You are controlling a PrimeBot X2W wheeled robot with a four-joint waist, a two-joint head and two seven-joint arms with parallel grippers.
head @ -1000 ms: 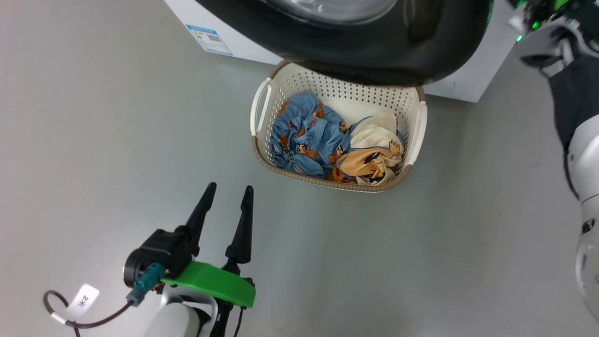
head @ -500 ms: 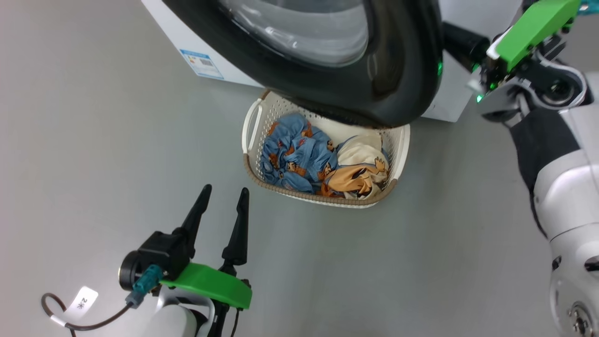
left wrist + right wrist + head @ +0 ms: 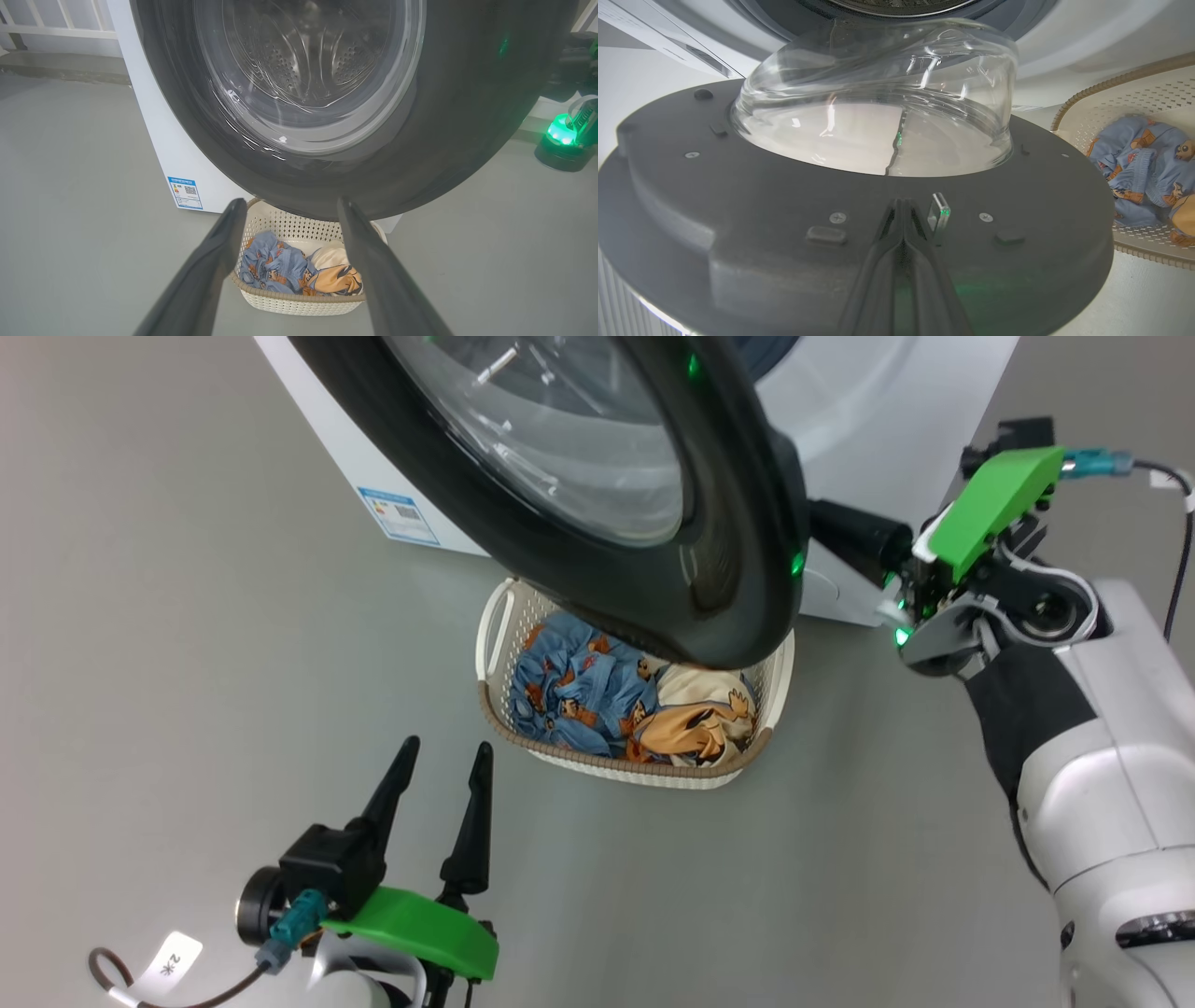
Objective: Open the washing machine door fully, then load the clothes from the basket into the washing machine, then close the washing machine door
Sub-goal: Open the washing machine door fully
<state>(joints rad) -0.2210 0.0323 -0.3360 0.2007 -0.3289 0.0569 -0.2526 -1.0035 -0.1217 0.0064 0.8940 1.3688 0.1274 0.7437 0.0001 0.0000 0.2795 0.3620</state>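
Right end effector (image 3: 902,204) pinched together at washing machine door (image 3: 738,210)

The washing machine door (image 3: 738,569) has swung wider open, the closed right hand (image 3: 901,207) against its inner face.

Head camera: we look down steeply from above and in front of the washing machine door (image 3: 579,476), standing back a fair way, its outer face toward us. Left wrist camera: low, facing the door's outer glass nearly square-on, closer in; the basket (image 3: 299,305) sits under the door's lower rim. Right wrist camera: behind the door, very near its grey inner face, looking across it. All three share the door and the basket beneath.
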